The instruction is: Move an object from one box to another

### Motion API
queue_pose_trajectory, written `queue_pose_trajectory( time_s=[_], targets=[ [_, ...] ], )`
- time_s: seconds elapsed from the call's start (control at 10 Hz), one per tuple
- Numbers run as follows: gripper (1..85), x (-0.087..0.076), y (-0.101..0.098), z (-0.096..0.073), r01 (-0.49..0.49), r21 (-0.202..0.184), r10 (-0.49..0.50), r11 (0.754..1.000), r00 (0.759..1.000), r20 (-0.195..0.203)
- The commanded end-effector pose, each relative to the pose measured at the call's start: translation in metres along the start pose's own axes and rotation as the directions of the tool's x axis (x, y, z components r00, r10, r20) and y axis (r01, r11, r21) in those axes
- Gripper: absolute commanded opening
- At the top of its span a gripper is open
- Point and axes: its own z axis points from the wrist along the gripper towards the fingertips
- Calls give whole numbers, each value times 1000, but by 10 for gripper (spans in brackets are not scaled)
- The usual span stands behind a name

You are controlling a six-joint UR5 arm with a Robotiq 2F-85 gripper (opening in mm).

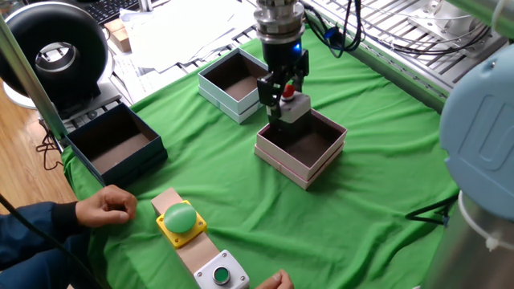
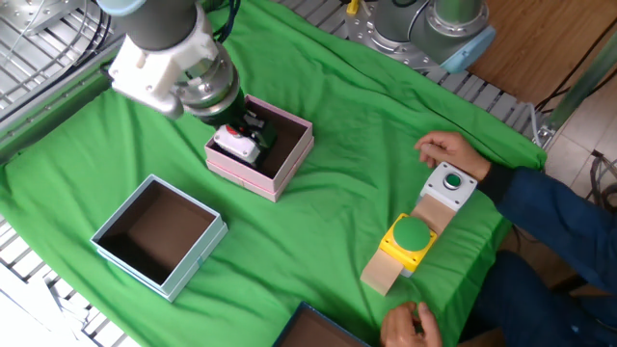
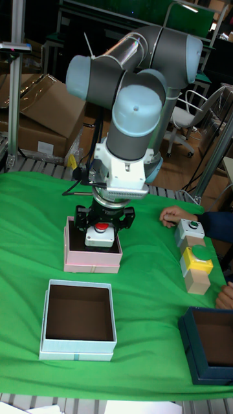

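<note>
Though held, red-button housing (image 3: 101,236) upright.

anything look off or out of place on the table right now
Nothing damaged or spilled. One oddity: a person's hand rests beside the green-button housing while the pincer holds the red-button switch over the pink box.

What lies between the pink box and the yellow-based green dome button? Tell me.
Only bare green cloth lies between the pink box and the green dome button. This shows in the other fixed view; one fixed view agrees.
</note>
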Motion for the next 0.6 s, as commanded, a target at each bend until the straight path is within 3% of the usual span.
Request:
queue_pose_trajectory(
  time_s=[0.0,0.1,0.2,0.5],
  targets=[
    [93,-10,-12,9,87,26,-87,996,996,20],
    [183,-10,-11,10,113,20,-113,993,993,18],
    [340,-12,-12,10,151,15,-151,988,988,20],
    [503,-8,-20,6,202,8,-202,979,979,11]
  ],
)
